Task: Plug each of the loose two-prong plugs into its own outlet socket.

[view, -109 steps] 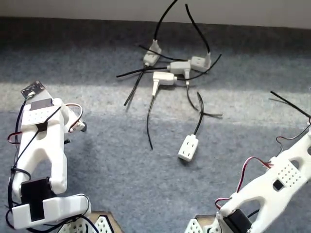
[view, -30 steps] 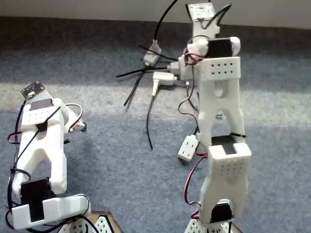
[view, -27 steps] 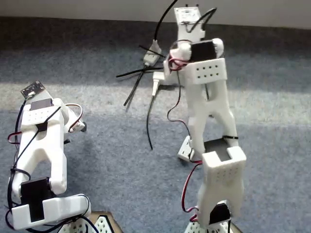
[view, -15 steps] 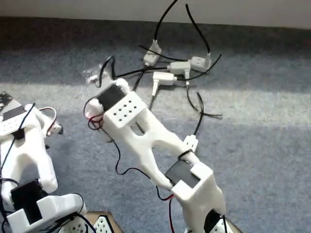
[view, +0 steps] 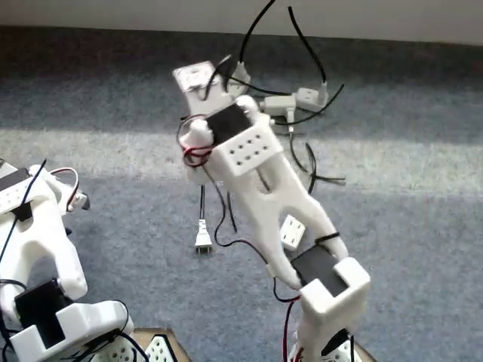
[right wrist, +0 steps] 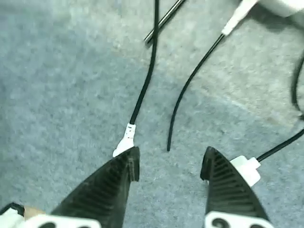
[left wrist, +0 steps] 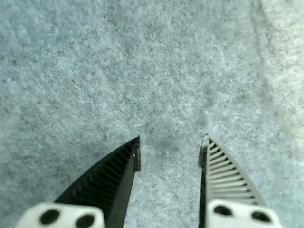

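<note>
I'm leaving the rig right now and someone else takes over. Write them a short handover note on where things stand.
Left gripper: open, empty, over bare carpet.
Right gripper: open, empty. A loose two-prong plug lies unplugged on the carpet by one fingertip.
An outlet socket lies mid-table, partly hidden by the right arm.
More sockets and cords are bunched at the far side. Whether any there are mated is unclear.
Done: nothing confirmed.
Left: grasp the plug, seat it, then the others.

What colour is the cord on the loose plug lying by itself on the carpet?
Black cord, on a white plug. The right wrist view shows it best.
</note>
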Available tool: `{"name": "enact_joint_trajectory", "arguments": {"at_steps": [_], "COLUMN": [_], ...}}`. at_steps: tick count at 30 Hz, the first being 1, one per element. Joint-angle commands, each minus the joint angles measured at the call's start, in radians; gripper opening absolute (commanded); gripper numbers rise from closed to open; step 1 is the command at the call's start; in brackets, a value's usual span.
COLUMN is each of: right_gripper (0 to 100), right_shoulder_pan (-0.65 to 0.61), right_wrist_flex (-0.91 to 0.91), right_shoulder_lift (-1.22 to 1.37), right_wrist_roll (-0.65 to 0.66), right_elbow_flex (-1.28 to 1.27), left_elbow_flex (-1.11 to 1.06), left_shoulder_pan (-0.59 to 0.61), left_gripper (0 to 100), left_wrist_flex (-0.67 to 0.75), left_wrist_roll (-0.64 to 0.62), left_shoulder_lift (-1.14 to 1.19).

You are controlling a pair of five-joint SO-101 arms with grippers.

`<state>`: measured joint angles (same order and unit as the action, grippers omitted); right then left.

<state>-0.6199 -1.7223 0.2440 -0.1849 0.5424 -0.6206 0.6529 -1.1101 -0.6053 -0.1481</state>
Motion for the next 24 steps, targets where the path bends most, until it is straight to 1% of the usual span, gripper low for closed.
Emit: {"name": "enact_joint_trajectory", "arguments": {"at_steps": [1, 4, 8, 10, 12, 14, 18, 22, 24], "right_gripper": [20.7, 20.7, 20.7, 20.7, 20.7, 20.7, 20.7, 20.7, 20.7], "right_shoulder_pan": [0.162, 0.318, 0.536, 0.619, 0.679, 0.725, 0.808, 0.875, 0.908], "right_wrist_flex": [-0.042, -0.042, -0.041, -0.041, -0.039, -0.039, -0.038, -0.038, -0.038], "right_shoulder_lift": [-0.159, -0.260, -0.366, -0.404, -0.438, -0.467, -0.506, -0.513, -0.510], "right_wrist_roll": [0.017, 0.017, 0.018, 0.078, 0.175, 0.238, 0.264, 0.265, 0.281], "right_elbow_flex": [0.056, 0.033, -0.096, -0.173, -0.245, -0.308, -0.406, -0.464, -0.476], "left_elbow_flex": [0.010, 0.004, -0.019, -0.028, -0.030, -0.030, -0.031, -0.073, -0.102], "left_shoulder_pan": [-0.096, -0.255, -0.443, -0.522, -0.604, -0.667, -0.750, -0.829, -0.849], "left_gripper": [21, 21, 21, 21, 21, 21, 21, 21, 21], "left_wrist_flex": [0.005, 0.006, 0.011, 0.011, 0.006, 0.006, 0.031, 0.135, 0.184], "left_wrist_roll": [-0.012, -0.012, -0.011, -0.011, -0.011, -0.011, -0.014, -0.014, -0.014], "left_shoulder_lift": [-0.033, -0.028, -0.028, -0.028, -0.028, -0.028, -0.028, -0.027, -0.027]}}
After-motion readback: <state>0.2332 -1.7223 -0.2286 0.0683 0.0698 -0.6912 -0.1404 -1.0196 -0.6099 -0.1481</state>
